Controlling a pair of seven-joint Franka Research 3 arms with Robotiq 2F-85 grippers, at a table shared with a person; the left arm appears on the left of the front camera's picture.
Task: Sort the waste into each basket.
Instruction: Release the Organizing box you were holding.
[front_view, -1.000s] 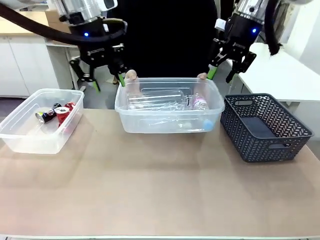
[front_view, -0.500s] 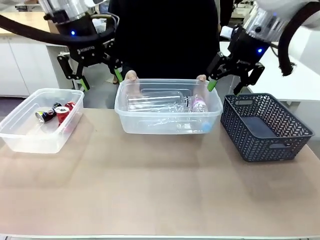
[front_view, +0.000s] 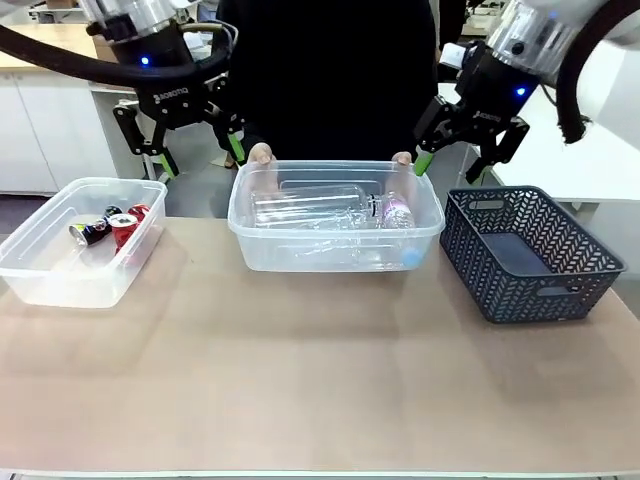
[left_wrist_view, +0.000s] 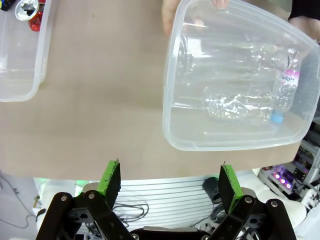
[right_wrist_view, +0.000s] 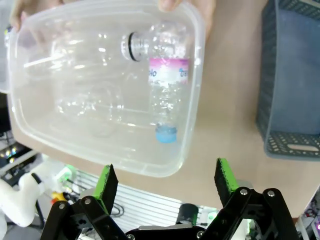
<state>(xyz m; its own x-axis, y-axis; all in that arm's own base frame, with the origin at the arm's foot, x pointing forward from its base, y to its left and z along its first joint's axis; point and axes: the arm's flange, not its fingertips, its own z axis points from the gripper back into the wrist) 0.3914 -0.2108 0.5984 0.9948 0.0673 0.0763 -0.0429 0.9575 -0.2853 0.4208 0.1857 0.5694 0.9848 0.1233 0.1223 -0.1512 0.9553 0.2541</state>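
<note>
A clear tub (front_view: 280, 250) in the middle of the table holds several clear plastic bottles (front_view: 310, 205), one with a pink label (right_wrist_view: 167, 85). A person's hands (front_view: 262, 153) grip its far rim. At the left, another clear tub (front_view: 60, 280) holds crushed red cans (front_view: 125, 225). The dark openwork basket (front_view: 520, 290) at the right is empty. My left gripper (front_view: 200, 158) hangs open above the table, left of the middle tub. My right gripper (front_view: 455, 165) hangs open above that tub's right end. In the wrist views both grippers, left (left_wrist_view: 169, 180) and right (right_wrist_view: 166, 179), hold nothing.
The tan table (front_view: 320, 380) has bare room in front of all three containers. The person in dark clothing stands right behind the middle tub. White cabinets stand at the far left and a white table at the far right.
Both grippers have stayed nearly in place, and their jaws have spread wider. The person's hands stay on the tub.
</note>
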